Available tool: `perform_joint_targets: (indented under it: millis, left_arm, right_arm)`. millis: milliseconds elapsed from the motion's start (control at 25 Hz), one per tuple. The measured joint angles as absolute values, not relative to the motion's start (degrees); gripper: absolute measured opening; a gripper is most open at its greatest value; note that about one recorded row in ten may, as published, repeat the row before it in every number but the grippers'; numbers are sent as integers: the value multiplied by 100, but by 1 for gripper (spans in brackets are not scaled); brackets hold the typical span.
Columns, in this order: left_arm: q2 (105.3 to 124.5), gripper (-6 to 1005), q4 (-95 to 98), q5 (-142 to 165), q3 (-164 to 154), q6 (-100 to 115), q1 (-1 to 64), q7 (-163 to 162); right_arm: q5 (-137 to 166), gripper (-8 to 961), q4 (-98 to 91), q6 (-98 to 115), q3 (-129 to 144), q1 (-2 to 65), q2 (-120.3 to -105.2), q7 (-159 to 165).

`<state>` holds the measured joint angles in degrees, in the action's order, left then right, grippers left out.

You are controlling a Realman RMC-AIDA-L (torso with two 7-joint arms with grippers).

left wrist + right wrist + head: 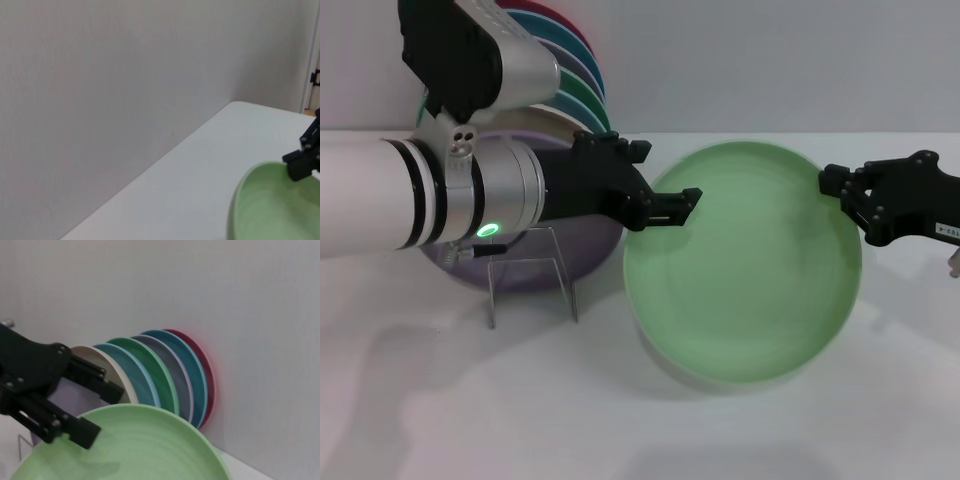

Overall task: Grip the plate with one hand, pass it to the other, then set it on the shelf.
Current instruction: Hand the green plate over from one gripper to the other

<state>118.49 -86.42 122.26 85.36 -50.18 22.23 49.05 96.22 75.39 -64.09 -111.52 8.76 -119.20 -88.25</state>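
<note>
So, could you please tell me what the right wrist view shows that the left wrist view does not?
Only the right wrist view shows the row of upright coloured plates against the wall and the left gripper at the plate's rim. Only the left wrist view shows the bare white table and the right gripper at the rim. Both show the pale green plate.

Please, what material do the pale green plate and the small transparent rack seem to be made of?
The round pale mint-green plate looks like matte plastic or melamine: even colour, faint rings, no sharp glints; ceramic cannot be excluded. It hangs from the right gripper. The small clear rack looks like acrylic: see-through, with thin bright edges.
</note>
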Motion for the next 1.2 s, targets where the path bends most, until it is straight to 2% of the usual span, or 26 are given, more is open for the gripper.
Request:
perform_joint_targets:
  millis: [400, 760, 1000, 1080, 1200]
  left_arm:
    - [11846, 678, -8463, 12199, 8349, -4942, 2345, 5106]
    - [11850, 660, -8619, 12190, 7929, -4446, 2165, 5757]
    - [11852, 415, -8728, 12175, 7763, -4122, 2037, 6028]
    - [11853, 182, -8699, 12174, 7775, -4081, 2053, 6025]
    - [11854, 122, -8664, 12163, 7769, -3961, 2056, 6028]
  right_arm:
    - [9418, 5, 7508, -6607, -11223, 785, -11923, -8992]
    - [9425, 4, 7439, -6609, -11224, 800, -11917, -8996]
    - [9419, 4, 7391, -6612, -11254, 812, -11913, -9023]
    - [9418, 4, 7358, -6613, -11263, 831, -11912, -9047]
    - [9403, 4, 7274, -6616, -11278, 887, -11911, -9053]
